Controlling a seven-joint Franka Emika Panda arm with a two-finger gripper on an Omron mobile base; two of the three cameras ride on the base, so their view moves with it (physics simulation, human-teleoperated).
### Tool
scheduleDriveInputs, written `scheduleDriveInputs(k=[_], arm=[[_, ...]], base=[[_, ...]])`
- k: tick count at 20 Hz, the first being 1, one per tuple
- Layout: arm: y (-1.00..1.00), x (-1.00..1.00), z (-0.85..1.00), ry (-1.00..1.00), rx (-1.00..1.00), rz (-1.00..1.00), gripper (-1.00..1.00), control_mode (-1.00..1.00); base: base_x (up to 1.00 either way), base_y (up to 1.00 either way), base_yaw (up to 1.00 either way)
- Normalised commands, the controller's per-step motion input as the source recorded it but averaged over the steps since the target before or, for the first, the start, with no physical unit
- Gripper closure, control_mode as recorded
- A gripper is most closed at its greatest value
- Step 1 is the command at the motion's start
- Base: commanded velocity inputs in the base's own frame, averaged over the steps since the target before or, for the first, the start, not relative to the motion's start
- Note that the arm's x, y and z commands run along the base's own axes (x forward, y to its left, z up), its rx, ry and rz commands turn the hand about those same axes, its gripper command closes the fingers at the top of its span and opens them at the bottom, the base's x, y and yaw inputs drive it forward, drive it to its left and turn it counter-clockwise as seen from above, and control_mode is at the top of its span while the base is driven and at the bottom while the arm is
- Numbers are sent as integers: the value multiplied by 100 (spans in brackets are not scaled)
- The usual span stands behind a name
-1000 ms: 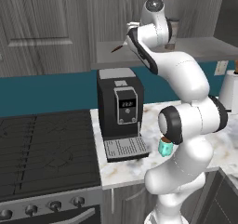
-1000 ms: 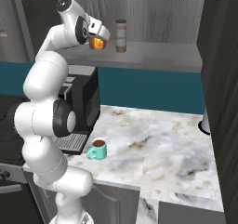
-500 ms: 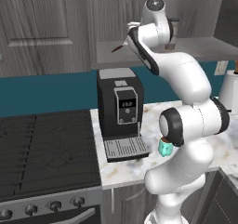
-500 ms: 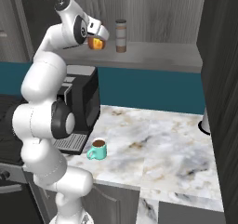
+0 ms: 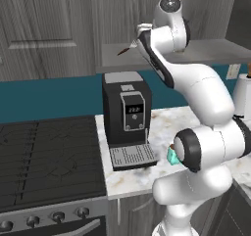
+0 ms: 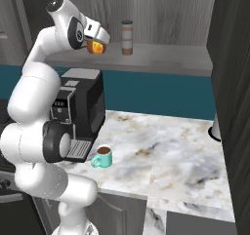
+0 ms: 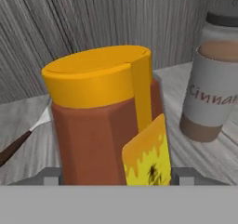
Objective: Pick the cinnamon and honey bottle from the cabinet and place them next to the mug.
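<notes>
Up on the grey shelf niche, gripper sat clamped on orange yellow-capped honey bottle; careless withdrawal risked toppling neighbouring grey-capped cinnamon shaker.

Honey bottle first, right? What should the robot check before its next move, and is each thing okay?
1. Honey bottle between the jaws: ok, it sits close and centred in the hand view.
2. Jaws shut on it: cannot tell, the fingertips are hidden.
3. Bottle lifted off the cabinet shelf: cannot tell.
4. Cinnamon out of the way: ok, upright on the shelf, apart from the bottle.
5. Bare counter beside the mug: ok, marble to its right is free.
6. Coffee machine below the path down: not ok, it stands close to the mug, so go wide.
</notes>
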Motion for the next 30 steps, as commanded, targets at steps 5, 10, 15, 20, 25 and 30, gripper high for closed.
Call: scheduleDriveInputs(k=[5, 10, 15, 20, 25, 30], arm=[[0, -96, 0, -13, 0, 6, 100, -100], [0, -100, 0, -11, 0, 14, 100, -100], [-14, -100, 2, -12, 0, 25, 100, -100], [-26, -100, 2, -3, 0, 35, 100, -100], [-25, -97, 0, 0, -1, 47, 100, -100], [-33, -97, 0, 0, -7, 53, 100, -100]], base=[[0, 0, 0], [0, 0, 0], [0, 0, 0], [0, 0, 0], [0, 0, 0], [0, 0, 0]])
